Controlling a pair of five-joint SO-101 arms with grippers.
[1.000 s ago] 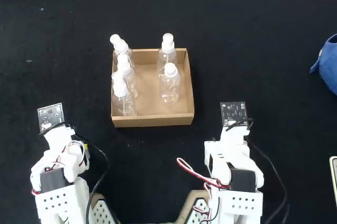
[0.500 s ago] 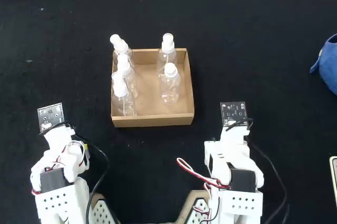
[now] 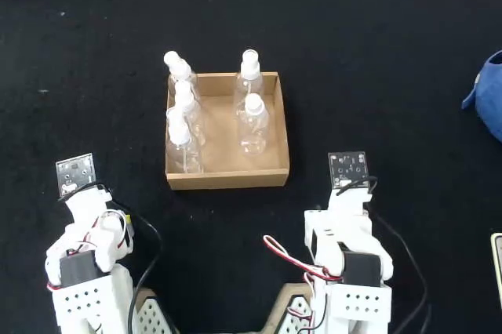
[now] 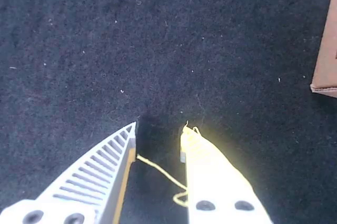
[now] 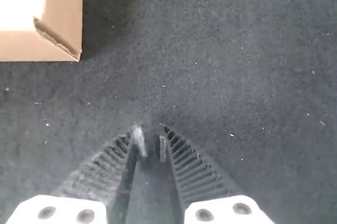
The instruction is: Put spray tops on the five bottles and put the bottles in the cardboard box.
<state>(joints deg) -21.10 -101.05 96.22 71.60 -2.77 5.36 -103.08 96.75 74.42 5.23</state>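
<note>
The cardboard box (image 3: 227, 171) sits mid-table on the black cloth. Several clear bottles with white spray tops stand in it: three along one side (image 3: 186, 100) and two along the other (image 3: 252, 120); the far-corner bottle (image 3: 176, 66) leans at the rim. My left gripper (image 3: 78, 185) (image 4: 159, 126) rests folded back near the front edge, open by a narrow gap, nothing between its fingers, a box corner (image 4: 326, 50) off to its side. My right gripper (image 3: 349, 179) (image 5: 149, 128) is likewise folded back, shut and empty, with the box corner (image 5: 58, 29) ahead.
A blue object (image 3: 490, 103) lies at the right table edge and a pale item (image 3: 498, 259) pokes in lower down. Loose cables (image 3: 282, 254) trail between the arm bases. Bare black cloth surrounds the box.
</note>
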